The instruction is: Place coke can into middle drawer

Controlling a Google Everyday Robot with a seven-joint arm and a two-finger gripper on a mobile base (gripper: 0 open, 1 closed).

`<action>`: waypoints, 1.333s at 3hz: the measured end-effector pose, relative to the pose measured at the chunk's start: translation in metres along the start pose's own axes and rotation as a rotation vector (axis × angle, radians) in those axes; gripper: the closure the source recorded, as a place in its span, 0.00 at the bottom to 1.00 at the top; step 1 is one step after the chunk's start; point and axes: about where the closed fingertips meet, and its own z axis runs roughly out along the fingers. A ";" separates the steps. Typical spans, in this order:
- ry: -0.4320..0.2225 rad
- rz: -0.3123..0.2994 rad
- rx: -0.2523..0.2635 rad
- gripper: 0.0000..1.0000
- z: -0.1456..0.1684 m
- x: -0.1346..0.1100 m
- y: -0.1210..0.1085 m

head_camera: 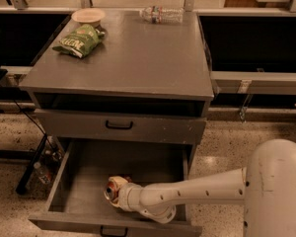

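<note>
The middle drawer (84, 174) is pulled open at the bottom of the grey cabinet, and its flat tray shows. My white arm reaches into it from the right. My gripper (113, 189) is low inside the drawer near its front, shut on the coke can (110, 188). The can lies on its side with its silver end facing left, and only a little red shows between the fingers. I cannot tell whether the can rests on the drawer floor or hangs just above it.
The upper drawer (119, 126) with a black handle is closed. On the cabinet top lie a green chip bag (79, 39), a small bowl (88, 16) and a clear water bottle (162, 15). Dark cables and a stand (32, 167) sit on the floor to the left.
</note>
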 end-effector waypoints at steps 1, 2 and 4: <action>0.003 -0.004 -0.001 1.00 0.000 -0.001 0.000; 0.077 -0.071 -0.011 1.00 0.005 -0.010 0.002; 0.133 -0.099 -0.022 1.00 0.008 -0.010 0.005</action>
